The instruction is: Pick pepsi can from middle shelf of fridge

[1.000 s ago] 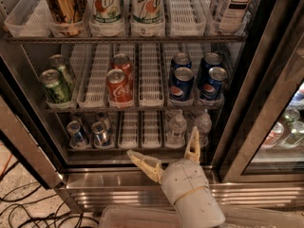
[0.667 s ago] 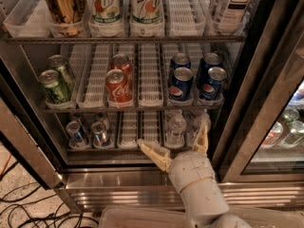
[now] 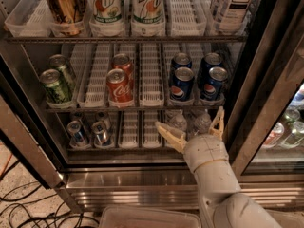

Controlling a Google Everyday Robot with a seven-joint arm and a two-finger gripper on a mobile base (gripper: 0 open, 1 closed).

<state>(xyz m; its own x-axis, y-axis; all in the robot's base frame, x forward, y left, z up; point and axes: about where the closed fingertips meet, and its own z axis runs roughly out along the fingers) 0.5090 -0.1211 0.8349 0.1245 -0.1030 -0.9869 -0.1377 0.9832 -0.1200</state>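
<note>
The fridge (image 3: 156,179) stands open in front of me. Its middle shelf (image 3: 137,106) holds two green cans (image 3: 56,85), two red Coca-Cola cans (image 3: 118,87) and several blue pepsi cans in two lanes at the right. The front pepsi cans are one at the left lane (image 3: 182,83) and one at the right lane (image 3: 213,83). My gripper (image 3: 192,126) is open, its cream fingers (image 3: 170,135) spread wide. It sits below the middle shelf, in front of the bottom shelf, just under the pepsi cans. It holds nothing.
The top shelf holds tall 7UP cans (image 3: 147,6), a gold can (image 3: 61,4) and a tea bottle (image 3: 232,4). The bottom shelf holds small silver cans (image 3: 90,133) and water bottles (image 3: 178,122). A dark door edge (image 3: 266,94) stands at the right. Cables (image 3: 28,208) lie on the floor.
My gripper has moved to the right and up, from the bottom shelf's middle lanes to just under the pepsi cans. The cans have not moved.
</note>
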